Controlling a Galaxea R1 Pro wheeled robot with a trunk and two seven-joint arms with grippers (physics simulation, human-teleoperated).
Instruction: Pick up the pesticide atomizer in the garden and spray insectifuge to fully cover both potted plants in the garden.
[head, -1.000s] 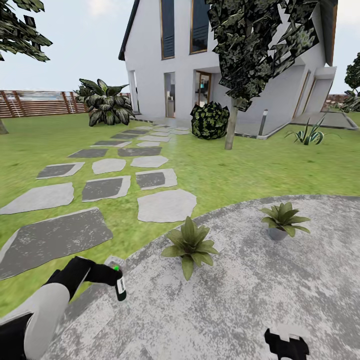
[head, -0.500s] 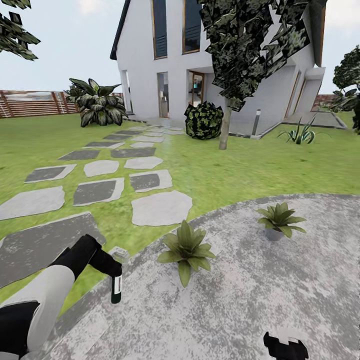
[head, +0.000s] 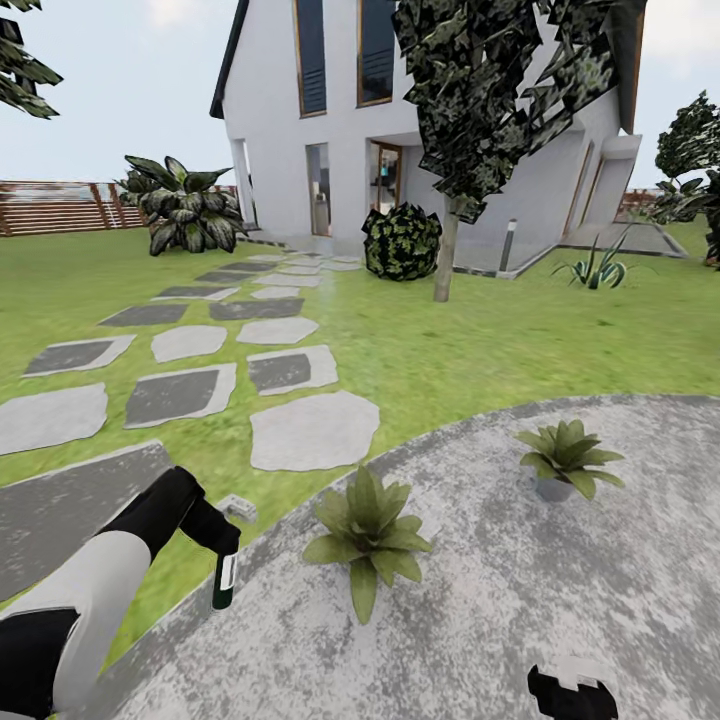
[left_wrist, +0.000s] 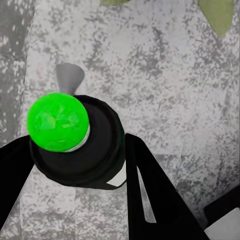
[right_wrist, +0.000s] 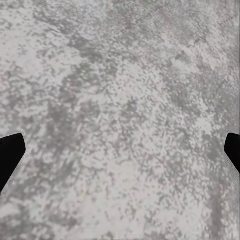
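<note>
Head view has shifted: house and lawn sit further left and lower than a second ago, so the camera moved. Left gripper (head: 222, 545) holds the pesticide atomizer (head: 223, 582) at about the same height as before, and the bottle has swung from tilted to nearly upright, long axis vertical, black top up in the fingers, base down over the patio (head: 520, 620) edge. Left wrist view: gripper clamped around the atomizer (left_wrist: 75, 145), black fingers (left_wrist: 150, 190) on either side, bright green cap facing the camera, grey nozzle pointing away over the paving.

Nearer potted plant (head: 366, 535) is just right of the bottle, apart from it; farther potted plant (head: 567, 458) sits well apart on the patio. Bare paving lies between them.

Right gripper (head: 572, 695) is low at the frame edge; right wrist view shows its fingertips (right_wrist: 10, 155) spread wide over bare paving, holding nothing.
</note>
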